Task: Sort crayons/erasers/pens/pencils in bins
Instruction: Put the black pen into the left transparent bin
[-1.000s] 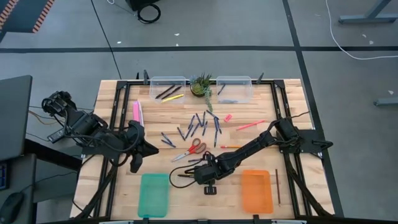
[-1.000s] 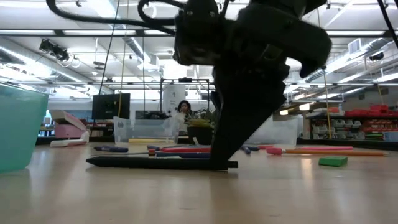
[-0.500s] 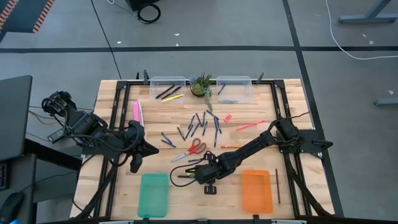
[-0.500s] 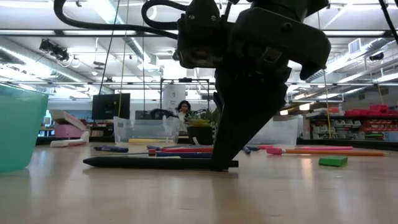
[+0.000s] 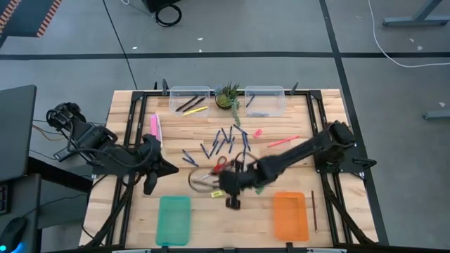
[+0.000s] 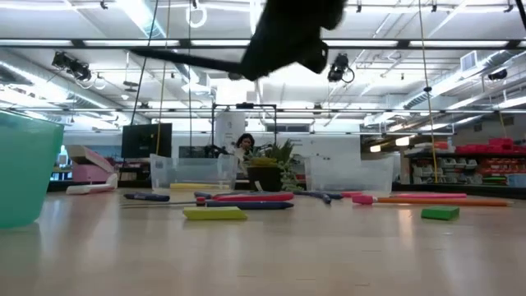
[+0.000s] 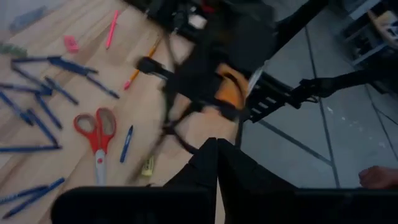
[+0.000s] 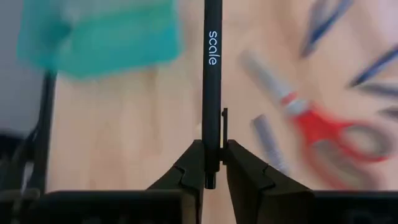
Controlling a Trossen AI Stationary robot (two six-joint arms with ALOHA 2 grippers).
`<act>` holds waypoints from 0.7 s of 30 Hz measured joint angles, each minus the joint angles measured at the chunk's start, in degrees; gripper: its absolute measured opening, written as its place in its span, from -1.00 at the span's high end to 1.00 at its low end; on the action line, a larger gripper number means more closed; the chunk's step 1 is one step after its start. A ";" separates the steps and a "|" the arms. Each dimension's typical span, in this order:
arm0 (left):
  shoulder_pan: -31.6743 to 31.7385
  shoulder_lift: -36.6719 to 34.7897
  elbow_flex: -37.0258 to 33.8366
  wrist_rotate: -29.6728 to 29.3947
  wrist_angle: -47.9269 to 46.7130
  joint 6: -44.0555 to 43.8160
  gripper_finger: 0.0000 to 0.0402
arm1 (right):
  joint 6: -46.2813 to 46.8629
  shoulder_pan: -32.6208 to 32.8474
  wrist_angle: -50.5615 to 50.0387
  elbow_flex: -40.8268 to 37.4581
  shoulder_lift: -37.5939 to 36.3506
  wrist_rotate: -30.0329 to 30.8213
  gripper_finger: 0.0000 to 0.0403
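My right gripper (image 8: 212,169) is shut on a slim black pen (image 8: 211,62) with "scale" printed on it, high above the table's near middle (image 5: 226,184). In the low view the pen (image 6: 189,59) sticks out from the gripper near the picture's top. A yellow eraser (image 6: 215,214) lies flat on the wood below. Blue pens (image 5: 228,137) lie scattered at the middle. My left gripper (image 5: 151,172) hangs shut and holding nothing over the table's left side. The teal tray (image 5: 174,219) and orange tray (image 5: 290,215) stand at the near edge, and two clear tubs (image 5: 190,91) (image 5: 266,91) at the far edge. My right gripper pinches the pen's clip end (image 8: 212,152) between its two fingers (image 8: 189,169). The pen sticks out at a steep angle to the fingers. It is lifted clear of the table and lies nearly level, its free end (image 6: 140,51) slightly up.
Red-handled scissors (image 5: 214,169) lie just beyond the right gripper. A long pink box (image 5: 155,125) lies at the left, a potted plant (image 5: 228,95) stands between the tubs, and a green eraser (image 6: 440,213) lies on the wood. Bare wood shows between the two trays.
My right gripper has risen from the table and swung a little toward the far edge, carrying the black pen from flat on the wood to high and clear. The yellow eraser behind where the pen lay now shows.
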 joint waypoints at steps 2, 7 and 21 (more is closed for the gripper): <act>0.00 -0.31 1.18 0.00 -0.82 1.95 0.90 | -0.10 -3.18 0.14 0.00 -1.37 0.83 0.71; 0.11 -2.30 4.34 -0.71 -3.28 6.61 0.95 | -1.54 -12.12 1.54 0.00 -2.23 -0.06 0.71; 1.20 -7.68 8.62 -16.99 -4.25 11.45 0.75 | -1.11 -31.02 6.37 13.34 2.80 -4.92 0.70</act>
